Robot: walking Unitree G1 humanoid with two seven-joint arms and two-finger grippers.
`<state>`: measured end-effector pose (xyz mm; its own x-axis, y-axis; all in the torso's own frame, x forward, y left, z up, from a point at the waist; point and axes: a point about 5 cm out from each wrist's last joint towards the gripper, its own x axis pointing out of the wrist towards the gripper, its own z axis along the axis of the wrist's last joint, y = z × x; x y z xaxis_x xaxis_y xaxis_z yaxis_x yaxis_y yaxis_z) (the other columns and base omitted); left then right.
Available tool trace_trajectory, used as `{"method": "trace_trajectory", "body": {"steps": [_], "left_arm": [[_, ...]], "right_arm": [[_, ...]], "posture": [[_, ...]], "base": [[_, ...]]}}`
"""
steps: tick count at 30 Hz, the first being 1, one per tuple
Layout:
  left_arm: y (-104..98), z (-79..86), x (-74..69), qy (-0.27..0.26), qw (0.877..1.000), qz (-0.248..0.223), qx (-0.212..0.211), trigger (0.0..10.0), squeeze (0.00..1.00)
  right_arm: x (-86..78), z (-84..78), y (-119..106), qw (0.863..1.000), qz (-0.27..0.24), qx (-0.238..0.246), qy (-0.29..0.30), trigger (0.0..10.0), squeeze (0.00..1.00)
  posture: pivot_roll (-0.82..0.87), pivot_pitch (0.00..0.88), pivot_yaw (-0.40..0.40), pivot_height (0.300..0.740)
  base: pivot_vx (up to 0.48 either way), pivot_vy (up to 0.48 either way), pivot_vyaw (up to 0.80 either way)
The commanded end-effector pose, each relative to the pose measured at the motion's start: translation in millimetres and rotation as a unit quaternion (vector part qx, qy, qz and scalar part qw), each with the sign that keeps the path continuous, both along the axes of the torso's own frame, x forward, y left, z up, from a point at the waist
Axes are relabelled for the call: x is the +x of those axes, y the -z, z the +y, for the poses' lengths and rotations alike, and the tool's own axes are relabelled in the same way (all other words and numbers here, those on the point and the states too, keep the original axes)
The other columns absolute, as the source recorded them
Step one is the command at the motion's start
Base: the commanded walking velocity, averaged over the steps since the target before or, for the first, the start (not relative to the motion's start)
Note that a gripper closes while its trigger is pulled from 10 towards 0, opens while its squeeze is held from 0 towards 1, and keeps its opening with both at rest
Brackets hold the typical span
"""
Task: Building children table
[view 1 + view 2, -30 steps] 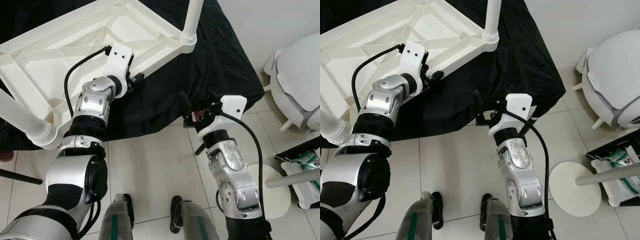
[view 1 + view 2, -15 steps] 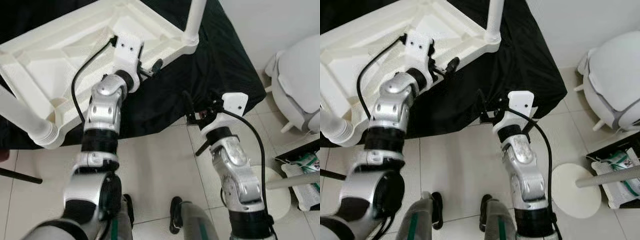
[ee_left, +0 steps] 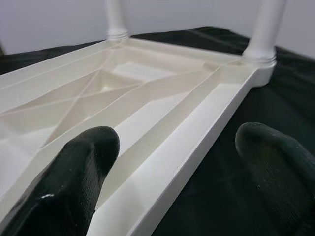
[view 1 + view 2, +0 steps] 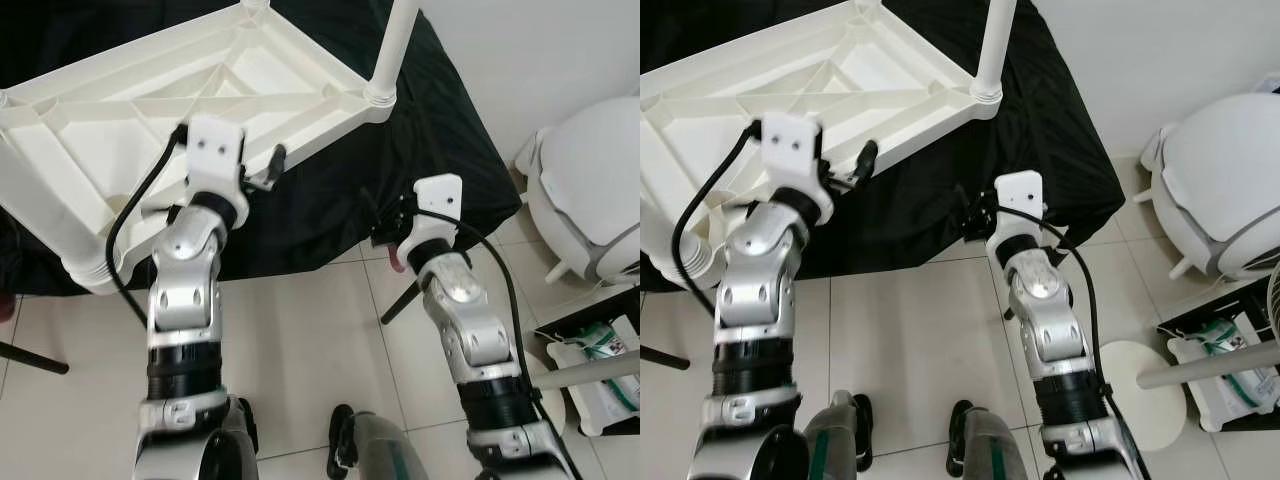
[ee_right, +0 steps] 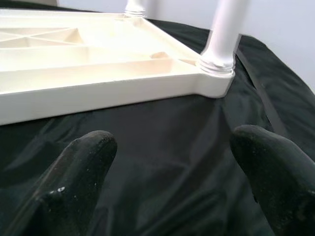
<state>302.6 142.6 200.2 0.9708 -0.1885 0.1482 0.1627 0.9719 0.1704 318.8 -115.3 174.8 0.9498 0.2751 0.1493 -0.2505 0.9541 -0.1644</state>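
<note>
Raised over the near rim of the upturned white table (image 4: 170, 110), the left claw (image 4: 268, 168) is held spread wide. Further right, the right claw (image 4: 378, 215) is spread wide too, pointed over the black-draped surface (image 4: 440, 130) beside one fitted leg (image 4: 390, 45).

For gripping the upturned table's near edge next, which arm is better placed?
Probably the left. The left gripper is open with its fingers astride the rim of the upturned white table. The right gripper, also open, is over black cloth, short of the table's corner leg.
</note>
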Motion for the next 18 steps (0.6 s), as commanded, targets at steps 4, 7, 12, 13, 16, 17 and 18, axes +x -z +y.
{"method": "trace_trajectory", "body": {"steps": [4, 7, 12, 13, 16, 17, 18], "left_arm": [[4.7, 4.9, -14.1, -0.062, 0.997, -0.018, 0.028, 10.0, 0.00], [18.1, 4.3, -27.5, -0.063, 0.997, -0.013, 0.046, 10.0, 0.00], [36.7, 14.2, -53.5, -0.056, 0.998, 0.008, 0.039, 10.0, 0.00], [41.5, 19.7, -63.0, -0.047, 0.998, 0.013, 0.042, 10.0, 0.00], [46.4, 26.1, -75.0, -0.030, 0.998, 0.019, 0.045, 10.0, 0.00], [46.4, 26.1, -75.0, -0.030, 0.998, 0.019, 0.045, 10.0, 0.00], [46.6, 27.7, -78.8, -0.021, 0.999, 0.018, 0.047, 10.0, 0.00]], "right_arm": [[6.7, 1.5, 5.5, 1.000, 0.001, -0.015, -0.010, 10.0, 0.00], [12.6, 0.7, 3.5, 1.000, -0.003, -0.016, -0.009, 10.0, 0.00], [19.2, -0.1, 0.3, 1.000, -0.011, -0.019, -0.011, 10.0, 0.00], [21.0, 1.2, 0.0, 1.000, -0.013, -0.020, -0.015, 10.0, 0.00], [22.8, 4.1, 0.5, 0.999, -0.016, -0.022, -0.024, 10.0, 0.00], [22.8, 4.1, 0.5, 0.999, -0.016, -0.022, -0.024, 10.0, 0.00], [23.1, 5.4, 1.0, 0.999, -0.017, -0.023, -0.028, 10.0, 0.00]], "posture": [[0.11, 0.056, -0.083, 0.740], [0.12, 0.049, -0.092, 0.740], [0.14, 0.045, -0.101, 0.740], [0.14, 0.044, -0.103, 0.740], [0.15, 0.044, -0.106, 0.740], [0.15, 0.044, -0.106, 0.740], [0.15, 0.044, -0.108, 0.740]], "base": [[0.000, 0.000, 0.00], [0.000, 0.000, 0.00], [0.000, 0.000, 0.00], [0.000, 0.000, 0.00], [0.000, 0.000, 0.00], [0.000, 0.000, 0.00], [0.000, 0.000, 0.00]]}}
